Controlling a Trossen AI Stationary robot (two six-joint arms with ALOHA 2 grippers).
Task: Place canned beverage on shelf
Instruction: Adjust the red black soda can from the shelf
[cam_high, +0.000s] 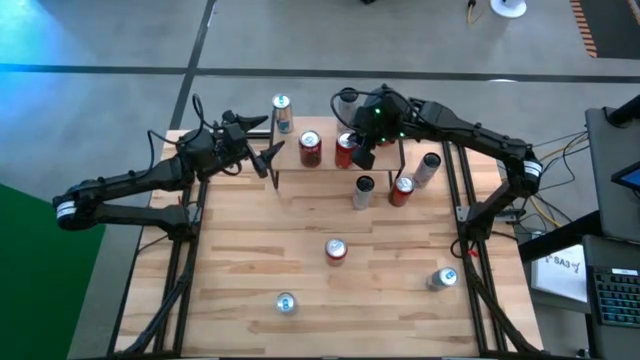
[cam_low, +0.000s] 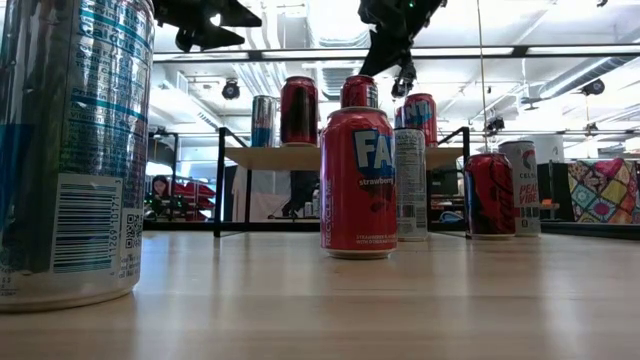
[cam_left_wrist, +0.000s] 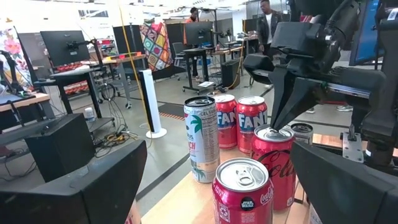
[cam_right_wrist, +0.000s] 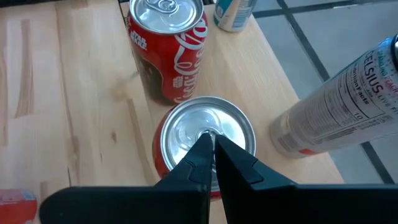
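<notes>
Clutter noted on the tabletop (cam_high: 250, 250): one red can (cam_high: 336, 251) standing mid-tabletop, a silver-blue can (cam_high: 286, 303) near the front edge, another can (cam_high: 442, 278) near the right edge. In front of the shelf (cam_high: 300, 170), toward its right end, a slim silver can (cam_high: 364, 192) and a red can (cam_high: 401, 189) are seen standing, with a white can (cam_high: 428, 168) standing upright just beside them. A tall pale can (cam_high: 282, 113) is standing at the shelf's back left.

Two red cans are seen upright on the shelf plank: a red cola can (cam_high: 310, 148) to the left and the red can on the shelf (cam_right_wrist: 205, 146) just beside it, nearer the middle. Silver lid, pull tab, red wall.

Right pincer (cam_right_wrist: 210, 149) is positioned directly above that can, fingers pressed together, tips at the lid; nothing clamped. Contact with the lid cannot be told.

Left pincer (cam_high: 268, 160) is held off the shelf's left end, fingers spread apart, empty.
</notes>
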